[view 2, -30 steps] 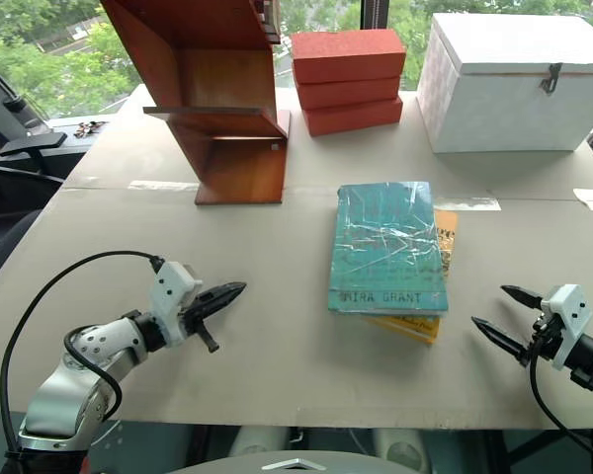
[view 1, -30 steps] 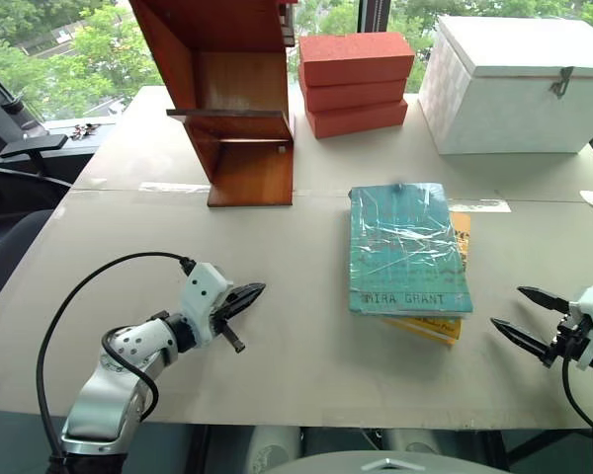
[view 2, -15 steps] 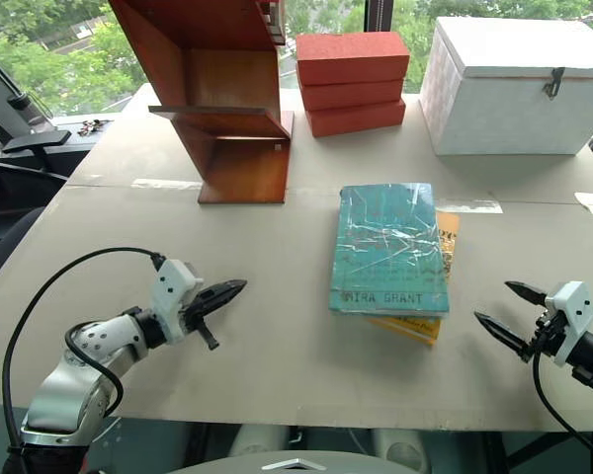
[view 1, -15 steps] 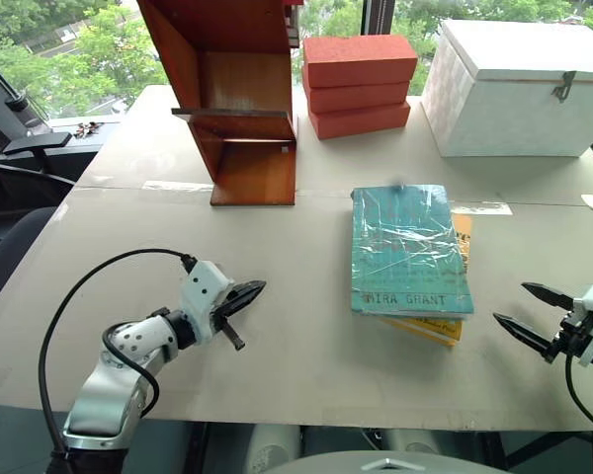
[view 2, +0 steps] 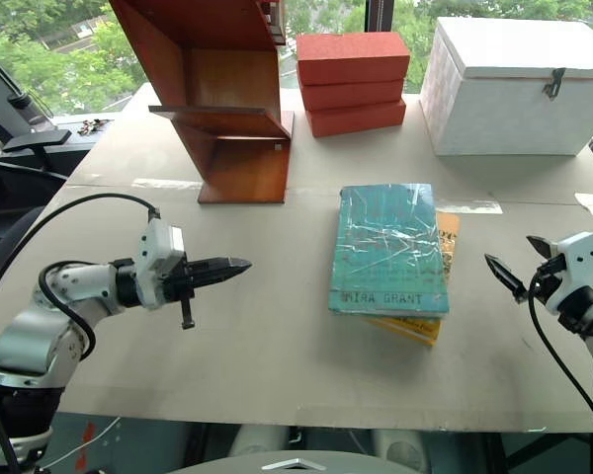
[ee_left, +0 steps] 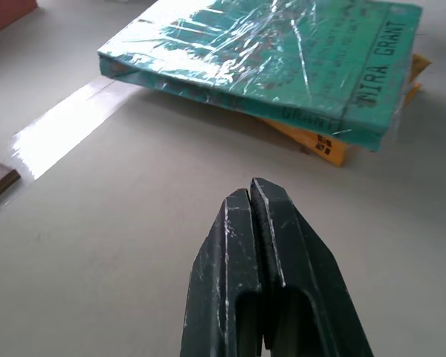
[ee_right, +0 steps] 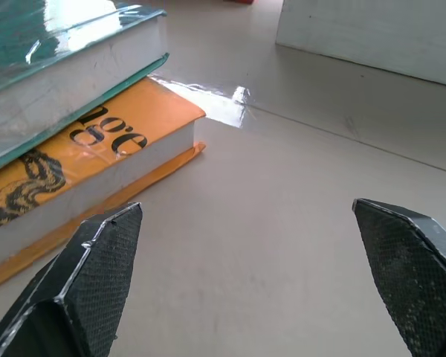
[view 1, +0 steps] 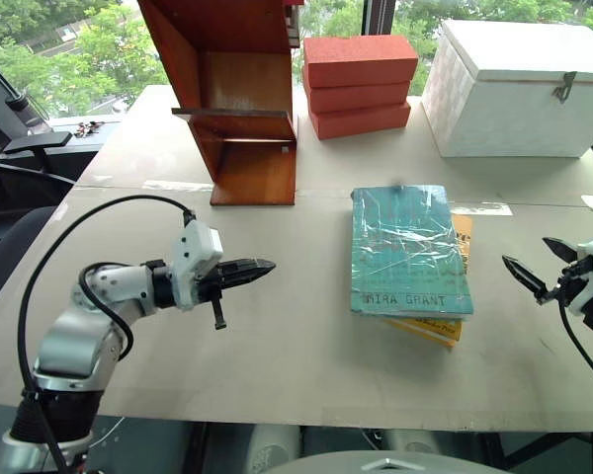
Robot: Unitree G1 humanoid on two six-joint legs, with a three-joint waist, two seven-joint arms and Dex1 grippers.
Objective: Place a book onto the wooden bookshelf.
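The teal book [view 1: 409, 248], wrapped in shiny plastic, lies flat on top of a yellow-orange book [view 1: 445, 327] in the middle of the table. The wooden bookshelf [view 1: 233, 94] stands at the back left, its ledge facing me. My left gripper [view 1: 260, 269] is shut and empty, hovering left of the book and pointing toward it. Off the book's right edge, my right gripper [view 1: 536, 265] is open, its tips aimed at the stack. In the right wrist view the yellow-orange book's page edge [ee_right: 97, 186] sits just past the wide jaws.
Three stacked orange-red boxes [view 1: 360, 84] sit behind the books, next to the bookshelf. A white chest [view 1: 519, 87] stands at the back right. Strips of clear tape [view 1: 479, 208] run across the table seam.
Both grippers rose off the table. The left one lifted and swung level toward the book. The right one moved forward, nearer the stack's right side.
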